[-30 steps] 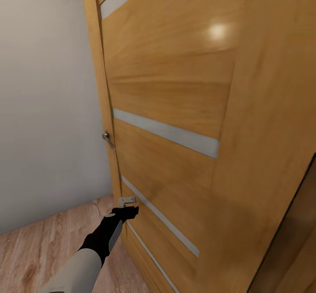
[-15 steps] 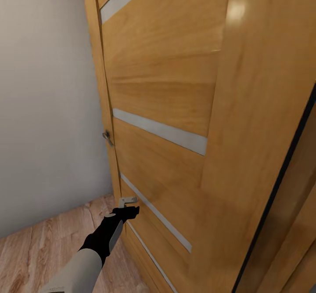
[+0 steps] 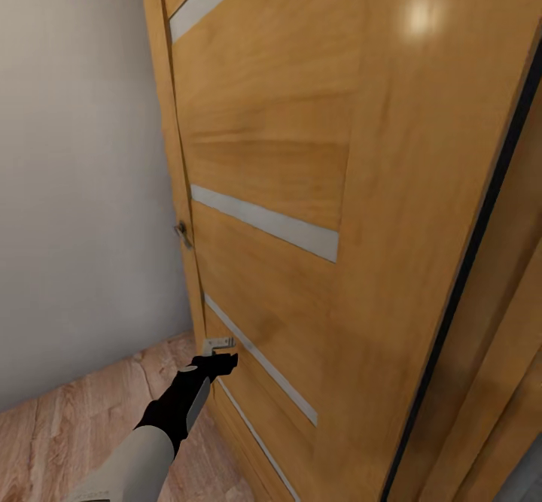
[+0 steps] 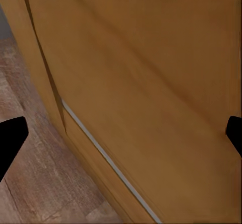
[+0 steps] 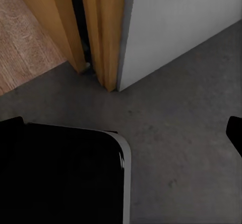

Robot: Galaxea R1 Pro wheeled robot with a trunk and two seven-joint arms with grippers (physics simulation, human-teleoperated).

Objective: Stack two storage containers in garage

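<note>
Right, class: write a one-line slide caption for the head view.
Left gripper reaches toward the wooden door with frosted stripes, above the wood plank floor.

The left arm [image 3: 143,442] has a pale grey forearm, a black wrist section and a black gripper [image 3: 216,359] with a light grey bracket.

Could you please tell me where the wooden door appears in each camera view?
Head view: the door spans centre and right.
Left wrist view: its lower panel, close up, beside plank floor.
Right wrist view: its edge, between plank floor and pale wall.
Shared landmark: the plank floor.
</note>
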